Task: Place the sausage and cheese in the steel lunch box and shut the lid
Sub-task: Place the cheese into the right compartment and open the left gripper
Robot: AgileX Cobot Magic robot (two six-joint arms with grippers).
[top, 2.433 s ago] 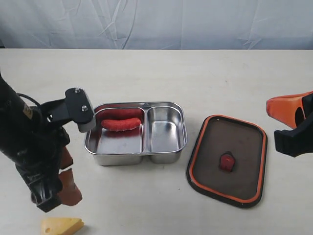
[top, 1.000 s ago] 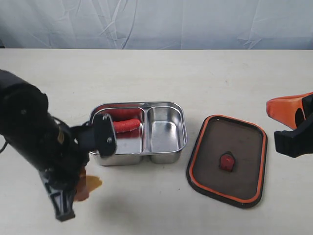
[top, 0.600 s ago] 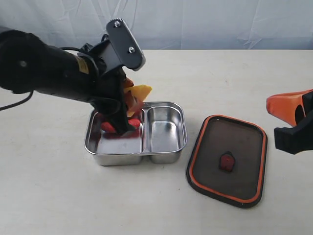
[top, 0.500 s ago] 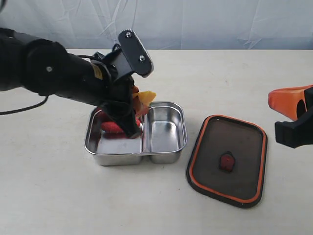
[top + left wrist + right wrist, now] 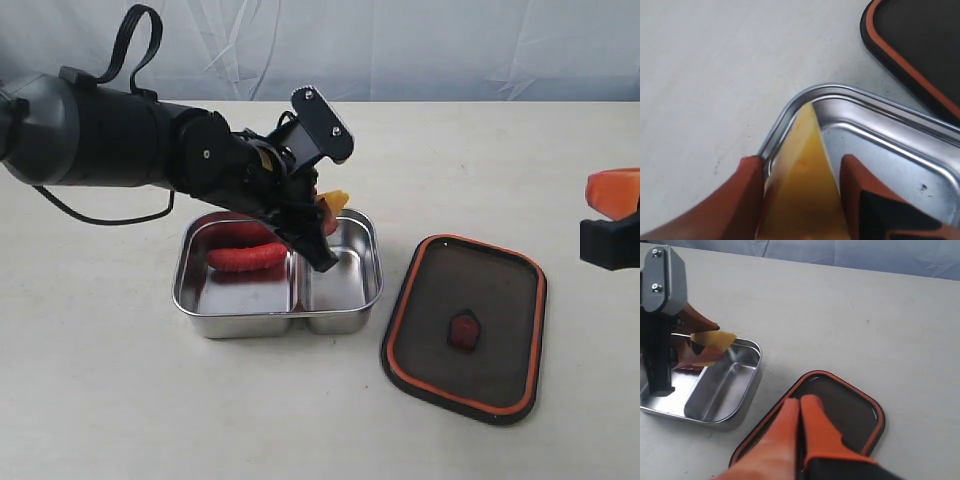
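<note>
My left gripper point(image 5: 322, 215) is shut on the yellow-orange cheese wedge point(image 5: 335, 200), holding it above the far edge of the steel lunch box's point(image 5: 278, 312) smaller compartment. In the left wrist view the cheese point(image 5: 804, 175) sits between both orange fingers point(image 5: 747, 180), its tip over the box rim point(image 5: 790, 107). The red sausage point(image 5: 245, 256) lies in the larger compartment. To the right of the box the dark lid point(image 5: 500, 330) rests upside down on the table, orange rim and valve point(image 5: 463, 329) showing. My right gripper point(image 5: 800, 402) is shut and empty, in the air to the right of the lid point(image 5: 850, 410).
The pale table top point(image 5: 480, 160) runs all round the box and lid. A grey-blue cloth backdrop point(image 5: 400, 40) stands behind the table's far edge. The left arm's black body point(image 5: 120, 140) reaches in over the table from the left.
My left arm has carried the cheese from over the box's larger compartment rightward to above the smaller one. The right gripper has shifted slightly right and up.
</note>
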